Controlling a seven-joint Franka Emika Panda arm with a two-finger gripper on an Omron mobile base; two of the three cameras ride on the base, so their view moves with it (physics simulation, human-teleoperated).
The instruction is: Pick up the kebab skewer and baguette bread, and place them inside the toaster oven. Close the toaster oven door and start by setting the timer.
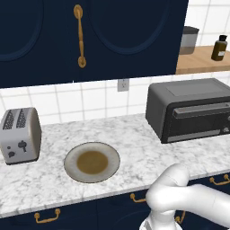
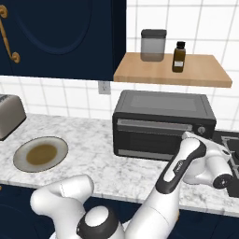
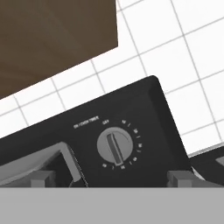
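The dark grey toaster oven (image 1: 188, 108) stands at the right of the marble counter, with the toaster oven door (image 2: 156, 136) shut and its grey handle bar (image 2: 154, 126) along the top. The timer knob (image 3: 114, 145) sits straight ahead of my gripper (image 3: 111, 179), a short way off. The jaws are open, one fingertip (image 3: 43, 179) to each side of the knob, and nothing is between them. In the right base view my arm (image 2: 186, 163) reaches up in front of the oven's right end, below the knob (image 2: 201, 130). The kebab skewer and baguette bread are hidden from view.
A round plate (image 1: 69, 161) with a brown centre lies mid-counter, and a silver two-slot toaster (image 1: 20, 134) stands at the left. A wooden shelf (image 2: 205, 74) above the oven holds a grey jar (image 2: 153, 45) and a dark bottle (image 2: 178, 57). A stovetop (image 2: 231, 140) adjoins the oven's right.
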